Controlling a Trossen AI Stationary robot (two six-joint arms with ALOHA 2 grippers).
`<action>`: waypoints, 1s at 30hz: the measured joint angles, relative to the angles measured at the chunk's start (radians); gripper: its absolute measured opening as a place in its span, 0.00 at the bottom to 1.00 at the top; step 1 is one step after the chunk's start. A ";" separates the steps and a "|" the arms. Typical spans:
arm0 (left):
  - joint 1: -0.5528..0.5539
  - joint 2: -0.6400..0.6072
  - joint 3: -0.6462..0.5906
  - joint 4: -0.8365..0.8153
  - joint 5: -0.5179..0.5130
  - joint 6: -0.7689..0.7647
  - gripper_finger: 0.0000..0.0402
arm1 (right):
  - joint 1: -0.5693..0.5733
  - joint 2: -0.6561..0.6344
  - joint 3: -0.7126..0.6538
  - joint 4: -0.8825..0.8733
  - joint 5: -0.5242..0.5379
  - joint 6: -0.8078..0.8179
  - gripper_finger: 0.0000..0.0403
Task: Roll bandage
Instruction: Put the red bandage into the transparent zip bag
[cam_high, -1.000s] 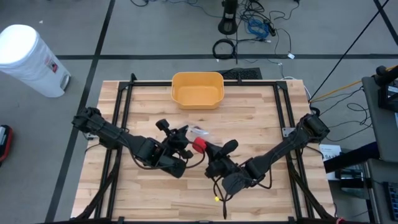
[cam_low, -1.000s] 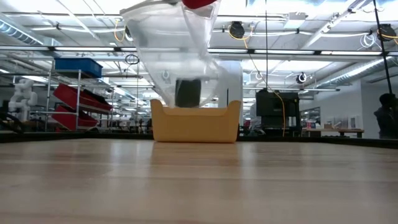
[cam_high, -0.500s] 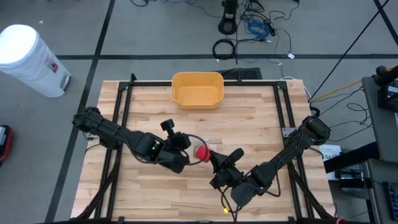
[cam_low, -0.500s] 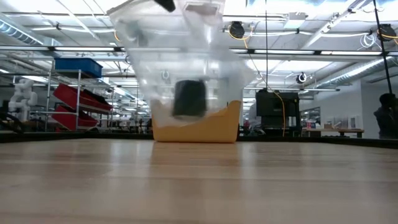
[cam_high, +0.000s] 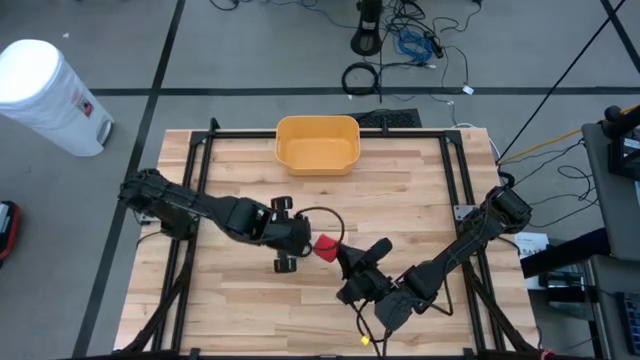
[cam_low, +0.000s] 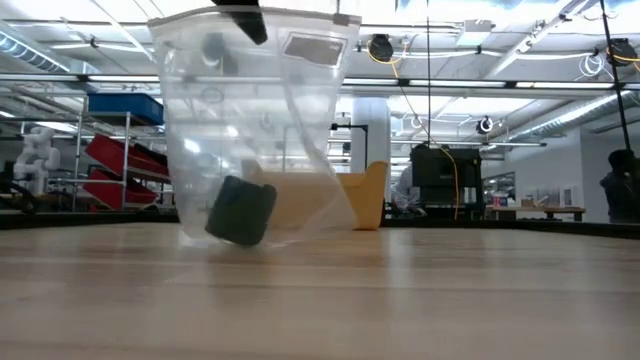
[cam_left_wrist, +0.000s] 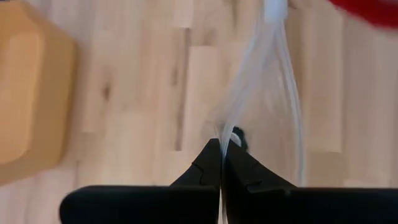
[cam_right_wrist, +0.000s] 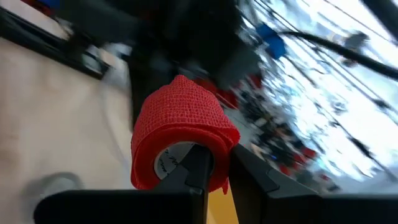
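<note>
A clear plastic bag (cam_low: 255, 130) with a dark roll (cam_low: 240, 210) inside hangs from my left gripper (cam_high: 303, 241), which is shut on the bag's top near the table's middle. The bag also shows edge-on in the left wrist view (cam_left_wrist: 261, 93). My right gripper (cam_high: 340, 254) is just to its right, shut on a red bandage roll (cam_high: 325, 247), which fills the right wrist view (cam_right_wrist: 180, 134). Whether the bag's lower end touches the table, I cannot tell. My left gripper pinches the bag's upper edge (cam_left_wrist: 225, 138) between its two shut fingers, coming from above. The bag hangs below the fingers, with the dark roll low in it, near the table. My right gripper holds the red roll by its wall (cam_right_wrist: 219, 163); one finger (cam_right_wrist: 198, 168) seems to be in the white core and the other outside. The roll is lifted clear of the table.
A yellow bin (cam_high: 317, 143) stands at the table's far edge, middle; it shows behind the bag in the low view (cam_low: 360, 195). Black frame rails (cam_high: 195, 175) run along the table's left and right sides. Bare wood lies at the near side.
The bag has come down from high up until its lower end and the dark roll are near the table, and the roll has swung sideways inside it. My left gripper has turned and lowered. My right gripper has carried the red roll a little toward the near edge.
</note>
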 joint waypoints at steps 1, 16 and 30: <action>0.011 0.000 0.005 -0.002 0.031 0.008 0.00 | -0.001 0.000 0.000 0.000 -0.030 0.013 0.10; 0.094 0.000 0.093 0.002 0.168 0.064 0.00 | -0.083 0.000 0.000 -0.002 -0.201 0.102 0.10; 0.093 0.000 0.093 0.003 -0.257 -0.094 0.00 | -0.095 0.000 0.000 -0.002 -0.107 -0.010 0.10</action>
